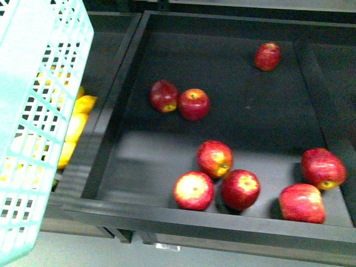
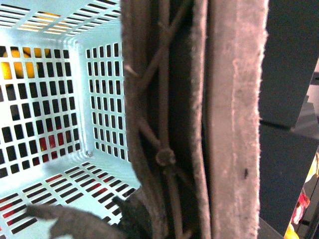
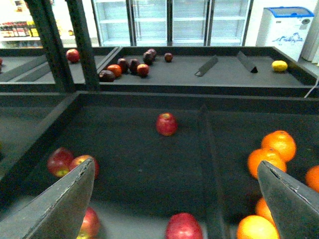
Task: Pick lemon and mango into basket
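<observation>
1. The basket (image 1: 39,111) hangs tilted at the left, close up. Its brown handles (image 2: 164,124) fill the left wrist view, and I cannot tell whether the left fingers grip them.
2. The right fingers (image 3: 60,204) are spread wide with nothing between them, above the tray of red apples (image 1: 214,157).
3. Yellow fruit (image 1: 83,104) lies in the bin just left of that tray, partly behind the basket's slotted wall; I cannot tell whether it is lemon or mango. A small yellow fruit (image 3: 279,65) sits alone in a far bin.
4. The apples are scattered over the black tray (image 1: 250,111). Oranges (image 3: 279,144) fill the compartment to its right, past a divider.
5. Glass-door fridges (image 3: 149,20) and a white chest freezer (image 3: 286,25) line the back wall.
</observation>
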